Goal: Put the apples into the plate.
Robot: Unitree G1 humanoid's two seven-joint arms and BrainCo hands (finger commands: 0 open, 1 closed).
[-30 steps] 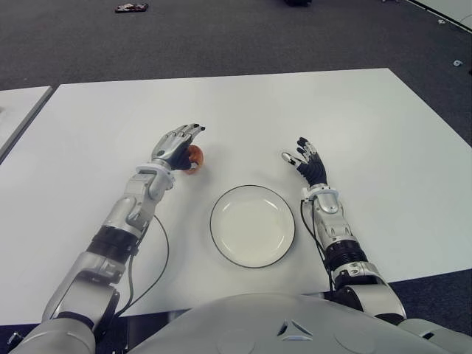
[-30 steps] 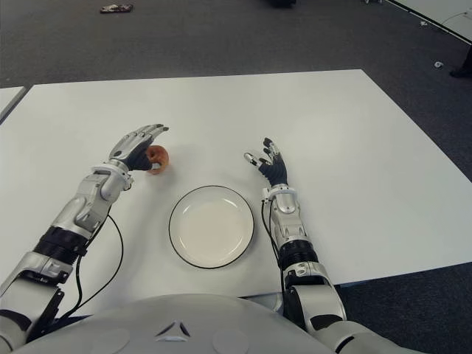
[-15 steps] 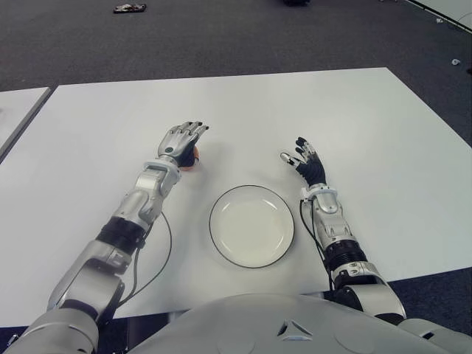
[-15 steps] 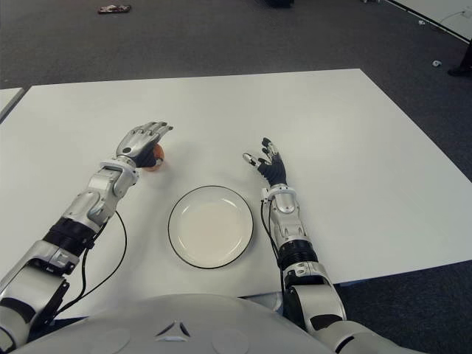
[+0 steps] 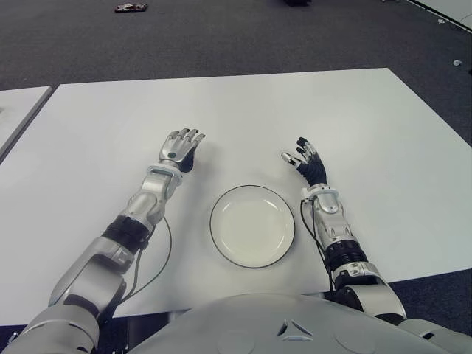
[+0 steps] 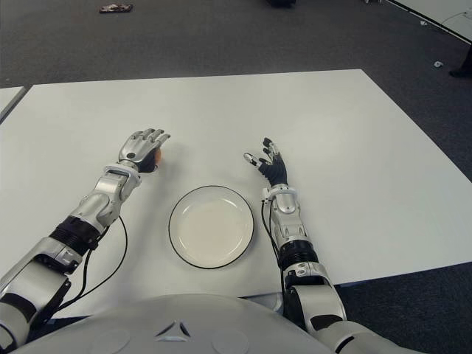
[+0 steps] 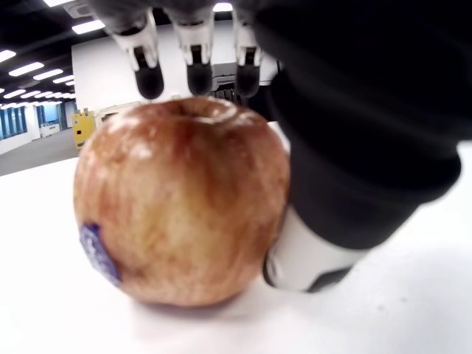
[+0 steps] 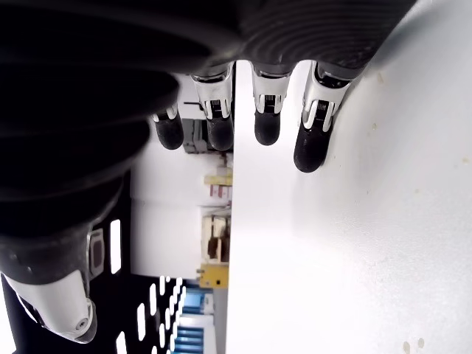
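A red-yellow apple (image 7: 181, 203) with a small blue sticker sits on the white table, left of and beyond the plate. My left hand (image 5: 179, 150) hovers palm-down right over it, fingers stretched past its top and thumb beside it, not closed around it. In the eye views the hand hides nearly all of the apple (image 6: 157, 156). The white plate (image 5: 252, 226) with a dark rim lies empty near the table's front edge. My right hand (image 5: 303, 159) shows just beyond the plate's right side, fingers spread and holding nothing.
The white table (image 5: 295, 103) stretches far beyond and to both sides of the hands. A second table's corner (image 5: 18, 103) shows at the left. Dark carpet lies beyond, with a small object (image 5: 131, 8) on it. A black cable (image 5: 164, 251) loops beside my left forearm.
My left hand has swung from beside the apple to directly over it, so the apple is now almost hidden in the eye views. The right hand and the plate have not moved.
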